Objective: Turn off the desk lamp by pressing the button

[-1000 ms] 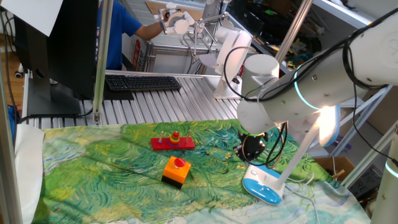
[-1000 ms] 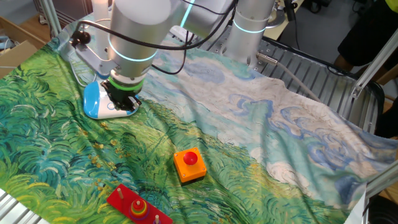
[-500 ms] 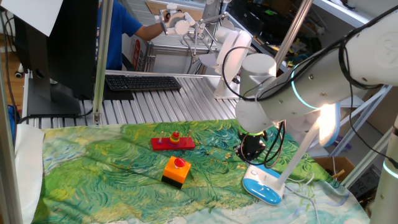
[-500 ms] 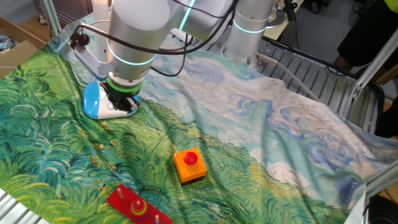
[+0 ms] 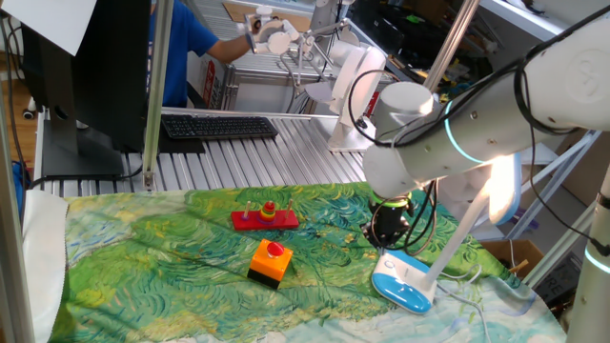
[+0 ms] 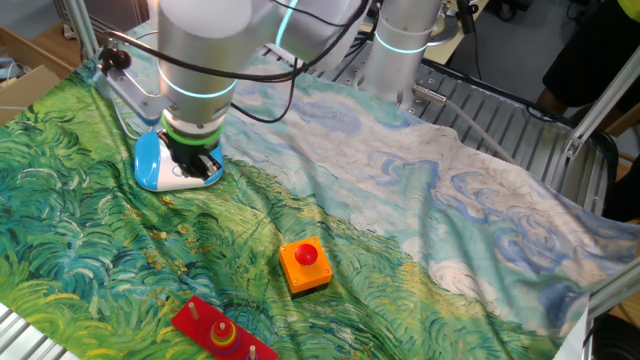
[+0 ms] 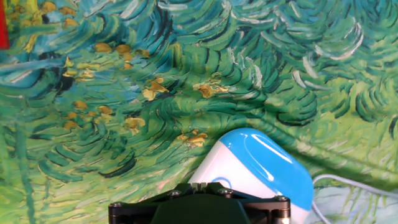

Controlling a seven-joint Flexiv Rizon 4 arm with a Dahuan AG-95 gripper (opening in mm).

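The desk lamp has its white oval blue-rimmed base [image 5: 400,286] on the cloth at the right. Its stem [image 5: 457,246] slants up to the head [image 5: 503,191], which glows. The base also shows in the other fixed view [image 6: 152,165] and in the hand view [image 7: 261,165]. My gripper [image 5: 389,238] hangs low over the base's far end. In the hand view the fingertips [image 7: 200,185] are together, right at a small blue ring mark, the button [image 7: 221,182], on the white top. I cannot tell whether they touch it.
An orange box with a red round button [image 5: 271,259] [image 6: 305,264] stands mid-cloth. A red toy board with pegs [image 5: 264,217] [image 6: 215,335] lies beyond it. The lamp's white cable [image 7: 348,186] trails off the base. A keyboard [image 5: 217,125] and a person [image 5: 186,48] are behind the table.
The arm's upper body has swung a little, to the left in the other fixed view. The gripper has stayed low over the lamp base. The lamp head still glows.
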